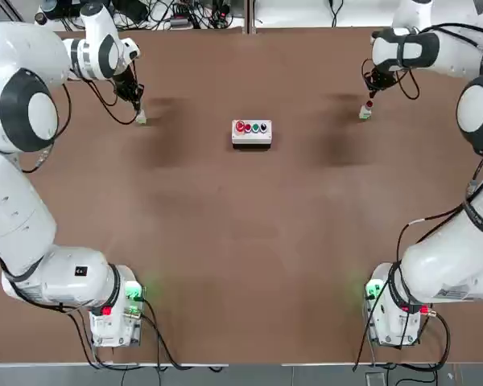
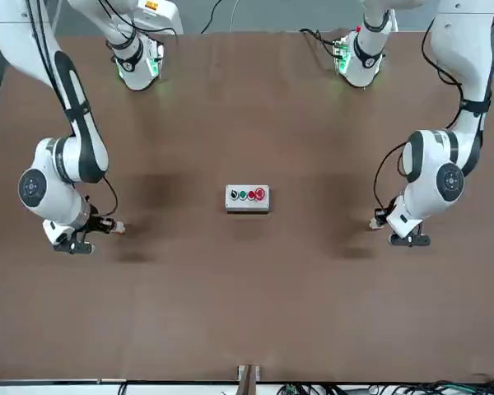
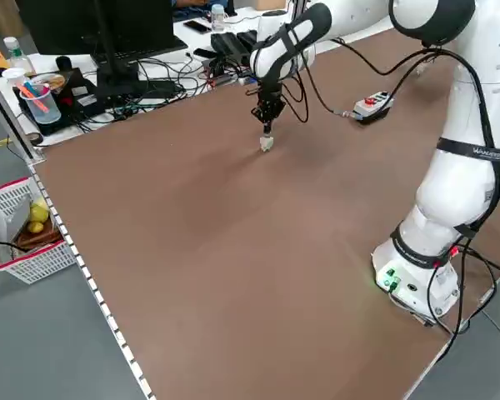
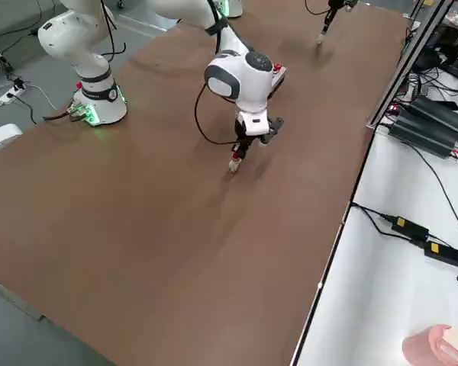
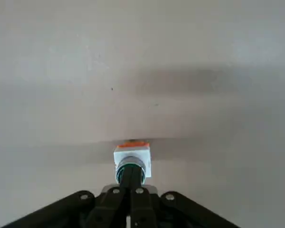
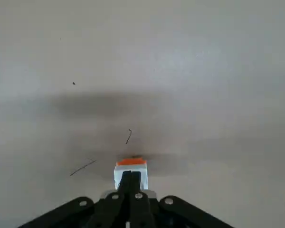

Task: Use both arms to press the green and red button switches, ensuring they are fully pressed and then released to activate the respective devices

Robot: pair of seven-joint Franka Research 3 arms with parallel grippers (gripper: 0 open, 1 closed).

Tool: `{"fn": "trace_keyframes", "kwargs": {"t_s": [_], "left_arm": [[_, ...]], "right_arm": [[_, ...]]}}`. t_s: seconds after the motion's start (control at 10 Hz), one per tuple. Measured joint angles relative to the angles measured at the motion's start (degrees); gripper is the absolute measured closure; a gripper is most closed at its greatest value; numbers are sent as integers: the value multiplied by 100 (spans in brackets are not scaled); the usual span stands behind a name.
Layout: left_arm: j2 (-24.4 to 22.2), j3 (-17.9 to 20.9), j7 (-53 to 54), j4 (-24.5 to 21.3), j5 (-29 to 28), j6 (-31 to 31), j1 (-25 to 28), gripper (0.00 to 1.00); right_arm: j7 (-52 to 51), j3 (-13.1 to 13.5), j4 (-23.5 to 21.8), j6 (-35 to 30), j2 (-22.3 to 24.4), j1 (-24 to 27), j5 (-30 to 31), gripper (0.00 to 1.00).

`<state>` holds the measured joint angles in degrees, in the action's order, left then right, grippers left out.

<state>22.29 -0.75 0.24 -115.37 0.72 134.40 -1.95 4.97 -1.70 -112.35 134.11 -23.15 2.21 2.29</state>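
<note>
Closest to the left wrist camera, the left gripper (image 5: 130,183) has its two black fingers pressed together, their tips resting on the green button switch (image 5: 131,163), a small pale square block with a round chrome collar, a thin green ring and an orange strip along its far edge. From overhead this switch (image 1: 141,119) stands on the brown counter (image 1: 241,241) at the far left, with the left gripper (image 1: 137,107) directly over it. At the far right, the red button switch (image 1: 365,112) is a similar pale stub with a red top, and the right gripper (image 1: 369,95) comes down onto it. In the right wrist view the right gripper (image 6: 131,182), fingers likewise closed against each other, covers the cap, so only the white body and orange edge of that switch (image 6: 130,170) show; it seems to be touching the cap, but how far either button is pushed down cannot be made out. Between the switches, well apart from both, sits a white button box (image 1: 251,132).
</note>
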Motion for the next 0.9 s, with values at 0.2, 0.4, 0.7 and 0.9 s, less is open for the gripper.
{"fn": "trace_keyframes", "kwargs": {"t_s": [0.2,0.4,0.7,0.9], "left_arm": [[-9,0,-1,-39,0,59,0,99],[-13,0,-2,-53,0,80,0,99],[-40,-1,-6,-110,0,145,-1,99],[-50,-1,-7,-127,0,165,-1,99]], "right_arm": [[0,0,-7,6,0,1,0,99],[0,0,-44,66,-1,5,0,99],[-1,0,-149,201,-1,5,0,99],[-2,-1,-150,209,-1,5,1,99]]}}
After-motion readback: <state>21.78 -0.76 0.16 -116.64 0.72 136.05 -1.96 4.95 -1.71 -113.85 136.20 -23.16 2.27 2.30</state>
